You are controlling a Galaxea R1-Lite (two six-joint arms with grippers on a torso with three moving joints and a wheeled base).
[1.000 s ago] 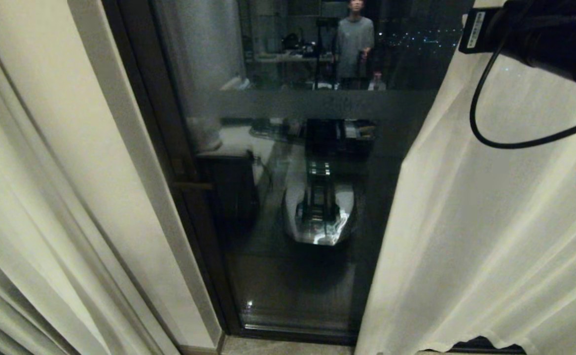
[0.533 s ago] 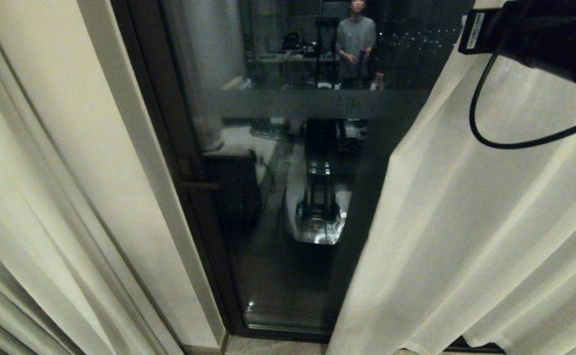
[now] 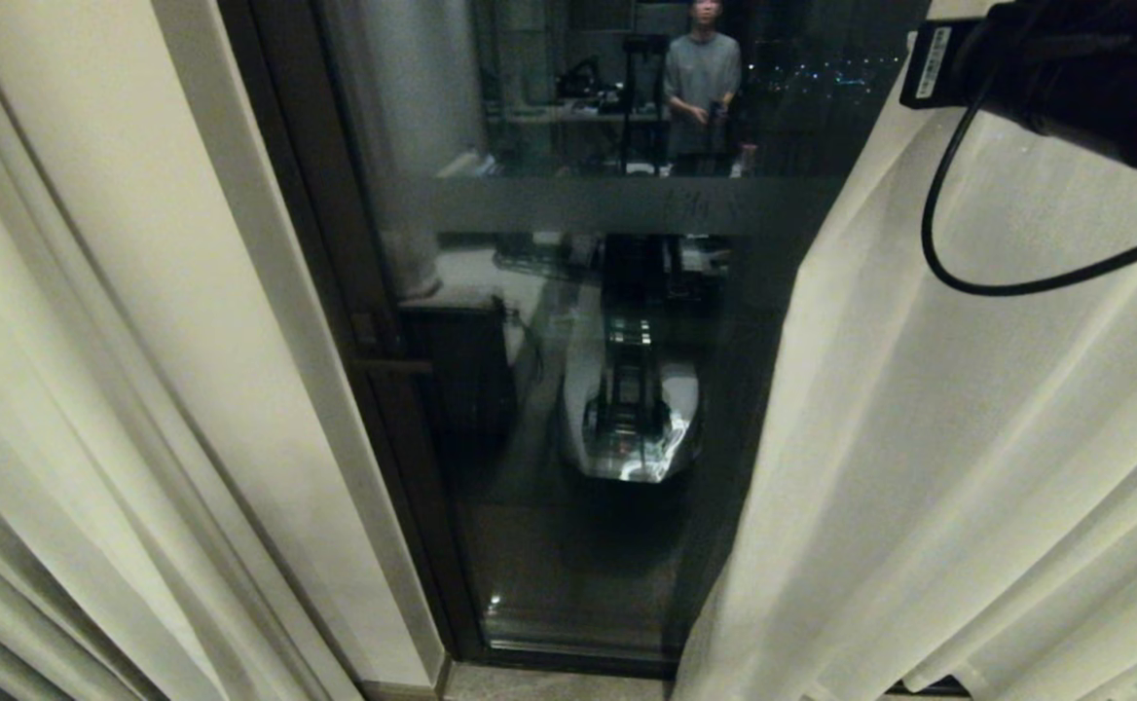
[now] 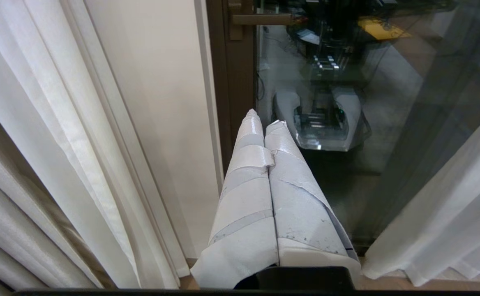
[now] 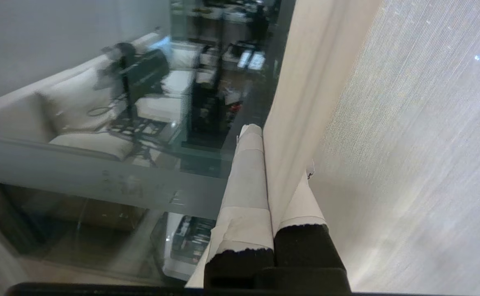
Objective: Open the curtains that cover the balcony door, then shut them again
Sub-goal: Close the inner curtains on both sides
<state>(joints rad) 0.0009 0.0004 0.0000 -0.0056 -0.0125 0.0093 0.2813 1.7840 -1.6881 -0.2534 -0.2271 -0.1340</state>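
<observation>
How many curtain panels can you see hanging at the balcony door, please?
2: a cream curtain bunched left of the door, and a sheer curtain on the right, its edge pinched by the right gripper. More layers may hide behind.

Left wrist camera. My left end effector [image 4: 264, 122] has its two tape-wrapped fingers [image 4: 248, 193] pressed together, holding nothing, clear of all fabric. At 9 o'clock of it hang the thick cream curtains [image 4: 55, 135] in vertical folds, with a plain pale wall strip [image 4: 162, 102] between them and the dark frame of the balcony door [image 4: 236, 78]. A brown door handle [image 4: 260, 18] sits at 12 o'clock. The glass [image 4: 388, 102] reflects a white robot base. Sheer curtain [image 4: 441, 213] at 4 o'clock.
</observation>
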